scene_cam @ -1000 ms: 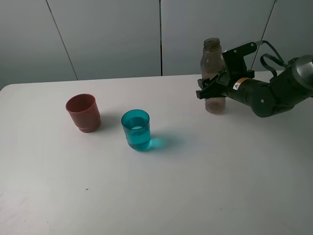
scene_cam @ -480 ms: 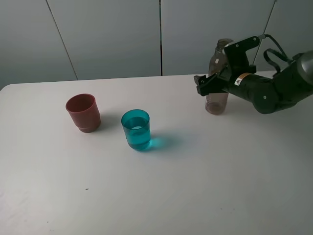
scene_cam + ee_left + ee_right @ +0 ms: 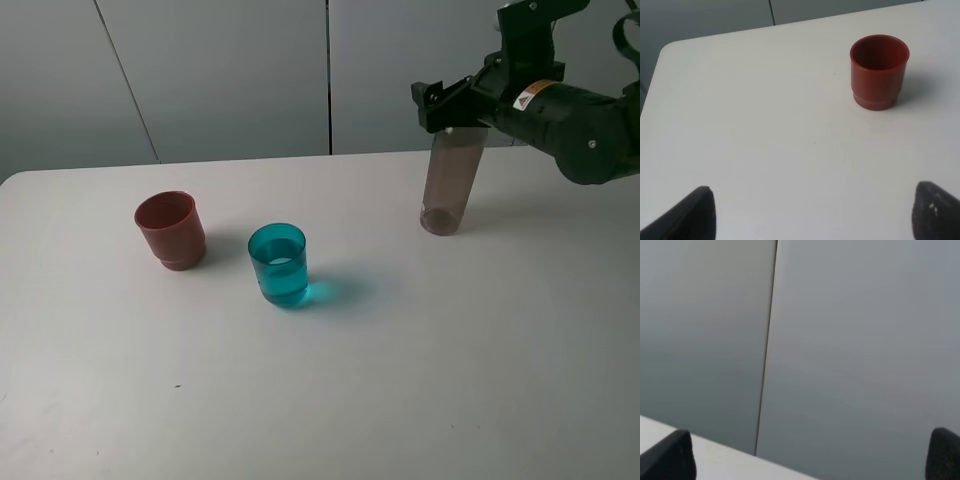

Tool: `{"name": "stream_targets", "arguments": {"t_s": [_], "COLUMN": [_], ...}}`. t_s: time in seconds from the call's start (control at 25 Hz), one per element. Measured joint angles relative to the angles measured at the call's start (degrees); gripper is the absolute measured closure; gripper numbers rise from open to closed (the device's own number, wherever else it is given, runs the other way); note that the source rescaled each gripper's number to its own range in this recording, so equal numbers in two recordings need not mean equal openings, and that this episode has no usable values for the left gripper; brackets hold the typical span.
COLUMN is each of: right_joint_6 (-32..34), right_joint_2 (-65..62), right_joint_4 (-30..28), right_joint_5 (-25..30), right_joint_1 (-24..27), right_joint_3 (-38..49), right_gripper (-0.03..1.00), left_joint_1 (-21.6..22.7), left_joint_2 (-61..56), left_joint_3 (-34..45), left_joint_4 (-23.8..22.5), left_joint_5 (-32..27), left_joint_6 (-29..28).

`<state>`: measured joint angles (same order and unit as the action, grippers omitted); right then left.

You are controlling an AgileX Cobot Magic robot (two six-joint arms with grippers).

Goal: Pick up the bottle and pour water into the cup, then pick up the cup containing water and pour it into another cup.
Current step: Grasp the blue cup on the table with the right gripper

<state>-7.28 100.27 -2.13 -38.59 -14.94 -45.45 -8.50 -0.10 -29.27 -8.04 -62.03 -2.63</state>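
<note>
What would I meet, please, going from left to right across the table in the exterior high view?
red-brown cup → teal cup holding water → bottle, upright, its base on the table

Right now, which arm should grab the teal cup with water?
Left, probably: the teal cup stands left of centre, and the left pincer is open, facing the red cup. The right pincer sits high by the bottle.
</note>
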Motion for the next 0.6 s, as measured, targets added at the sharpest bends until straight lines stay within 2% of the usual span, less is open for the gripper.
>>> {"name": "stream_targets", "arguments": {"t_s": [0.2,0.32,0.6], "right_joint_6": [0.00,0.54,2.18], "right_joint_2": [-6.56,-10.70,-21.03], "right_joint_4": [0.00,0.00,0.00], "right_joint_5": [4.79,10.01,31.09], "right_joint_1": [0.00,0.00,-0.13], "right_joint_3": [0.00,0.00,0.00], "right_gripper": [-0.03,-0.03,-0.03], "left_joint_1": [0.00,0.00,0.00], "left_joint_2": [0.00,0.00,0.00], "left_joint_3": [0.00,0.00,0.00], "left_joint_4": [0.00,0.00,0.00], "left_joint_5": [0.00,0.00,0.00], "left_joint_6": [0.00,0.00,0.00]}}
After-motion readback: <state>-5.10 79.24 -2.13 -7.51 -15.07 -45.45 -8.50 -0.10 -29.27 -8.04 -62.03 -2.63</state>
